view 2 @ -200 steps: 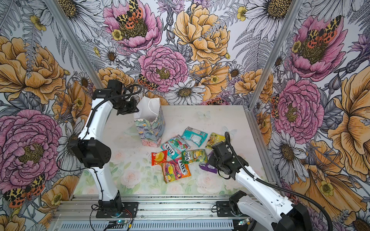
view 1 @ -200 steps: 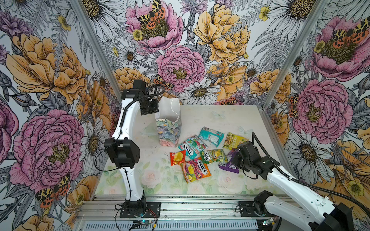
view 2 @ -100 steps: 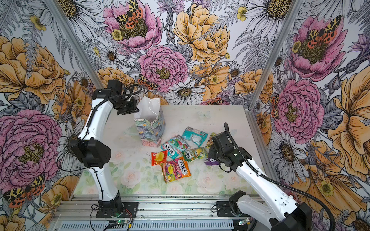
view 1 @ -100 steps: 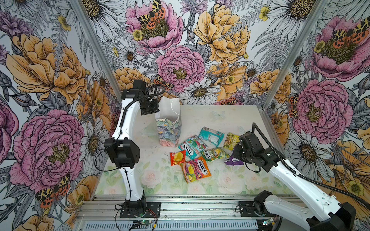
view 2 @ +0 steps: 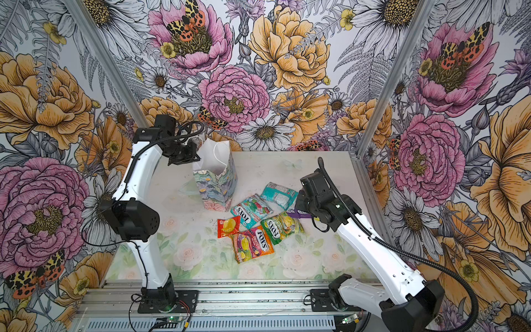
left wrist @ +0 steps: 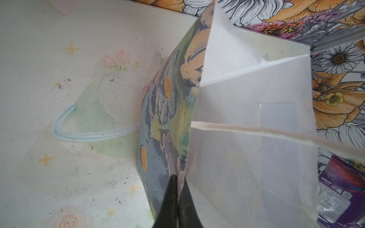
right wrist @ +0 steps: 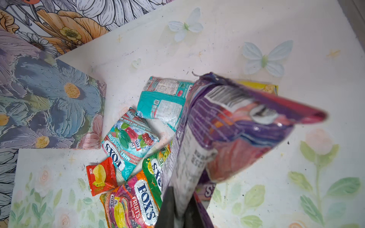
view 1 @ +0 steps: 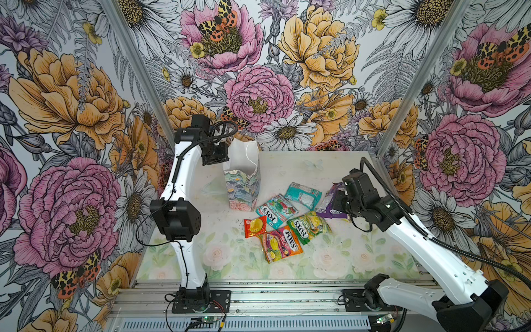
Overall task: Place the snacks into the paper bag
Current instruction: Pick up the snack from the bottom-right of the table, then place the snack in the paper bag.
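The paper bag (view 1: 243, 184) (view 2: 216, 185) stands upright at the back left of the table, mouth open. My left gripper (view 1: 225, 156) (left wrist: 178, 178) is shut on its left rim; the bag's white inside (left wrist: 246, 142) fills most of the right half of the left wrist view. My right gripper (view 1: 336, 201) (right wrist: 180, 195) is shut on a purple snack packet (view 1: 332, 192) (right wrist: 237, 122), which hangs tilted above the table. The other snacks lie right of the bag: a teal packet (view 1: 303, 195), a teal FOX'S packet (view 1: 275, 211), a small red one (view 1: 254, 227), a green one (view 1: 309, 227), an orange one (view 1: 281, 244).
A yellow packet (right wrist: 266, 87) shows behind the held one. Floral walls close the table on three sides. The metal rail (view 1: 273, 296) with both arm bases runs along the front.
My right gripper has lifted the purple packet off the table and carried it up and toward the back. The left arm and the bag have not moved.
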Available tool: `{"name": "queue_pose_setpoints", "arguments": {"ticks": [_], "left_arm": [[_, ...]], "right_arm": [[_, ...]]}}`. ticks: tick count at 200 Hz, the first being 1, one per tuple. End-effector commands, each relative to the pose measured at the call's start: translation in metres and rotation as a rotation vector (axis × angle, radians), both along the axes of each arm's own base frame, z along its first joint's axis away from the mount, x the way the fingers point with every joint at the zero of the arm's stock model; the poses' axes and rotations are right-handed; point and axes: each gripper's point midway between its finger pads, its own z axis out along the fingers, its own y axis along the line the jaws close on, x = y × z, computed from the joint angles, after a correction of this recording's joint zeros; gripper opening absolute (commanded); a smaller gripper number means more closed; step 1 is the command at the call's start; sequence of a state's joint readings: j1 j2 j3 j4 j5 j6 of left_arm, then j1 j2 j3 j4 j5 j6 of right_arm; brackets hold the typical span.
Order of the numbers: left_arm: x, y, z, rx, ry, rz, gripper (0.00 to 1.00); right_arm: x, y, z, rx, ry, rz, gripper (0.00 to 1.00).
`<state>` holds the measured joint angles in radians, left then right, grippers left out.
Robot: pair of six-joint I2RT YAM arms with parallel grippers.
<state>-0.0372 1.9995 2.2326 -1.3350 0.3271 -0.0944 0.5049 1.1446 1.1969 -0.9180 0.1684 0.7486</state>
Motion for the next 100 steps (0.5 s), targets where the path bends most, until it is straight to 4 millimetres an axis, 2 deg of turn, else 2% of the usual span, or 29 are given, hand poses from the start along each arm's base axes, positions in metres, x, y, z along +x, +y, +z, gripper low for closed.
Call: {"name": "queue_pose_setpoints", "arguments": {"ticks": [1,53,100], "left_arm": [[-0.001,-0.012,0.000,-0.027,-0.003,-0.046,0.00],[-0.002,-0.014,0.001,-0.032,-0.005,-0.050,0.00],[-0.002,-0.015,0.002,-0.033,-0.007,-0.055,0.00]], "right_arm": [[0.029,0.018,0.041,0.034,-0.155,0.035,0.00],[0.067,0.062,0.063,0.067,-0.231,0.125,0.00],[0.109,0.102,0.105,0.092,-0.338,0.207,0.00]]}}
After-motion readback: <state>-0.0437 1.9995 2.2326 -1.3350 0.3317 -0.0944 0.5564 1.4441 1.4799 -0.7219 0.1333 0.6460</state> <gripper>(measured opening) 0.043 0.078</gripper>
